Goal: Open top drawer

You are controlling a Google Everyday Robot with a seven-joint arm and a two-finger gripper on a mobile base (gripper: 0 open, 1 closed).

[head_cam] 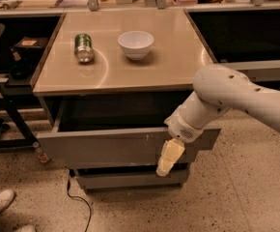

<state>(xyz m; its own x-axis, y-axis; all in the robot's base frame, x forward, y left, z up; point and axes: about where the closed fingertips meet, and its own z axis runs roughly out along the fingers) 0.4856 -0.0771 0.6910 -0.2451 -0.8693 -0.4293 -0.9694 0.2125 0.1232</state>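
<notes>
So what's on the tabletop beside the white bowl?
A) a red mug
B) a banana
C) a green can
C: a green can sits left of the white bowl, while the gripper hangs in front of the open top drawer.

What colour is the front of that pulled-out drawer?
The top drawer is grey with small pale scratches, seen in the camera view; the pincer hangs before its right side.

This looks like a robot lab or a workshop. The floor (246,192) is hard and speckled, a black cable (79,202) lies on it, and the long bench (72,1) at the back is full of boxes and small stuff. The robot's gripper (170,157) hangs in front of the top drawer (106,146) of a work table (178,57)
</notes>
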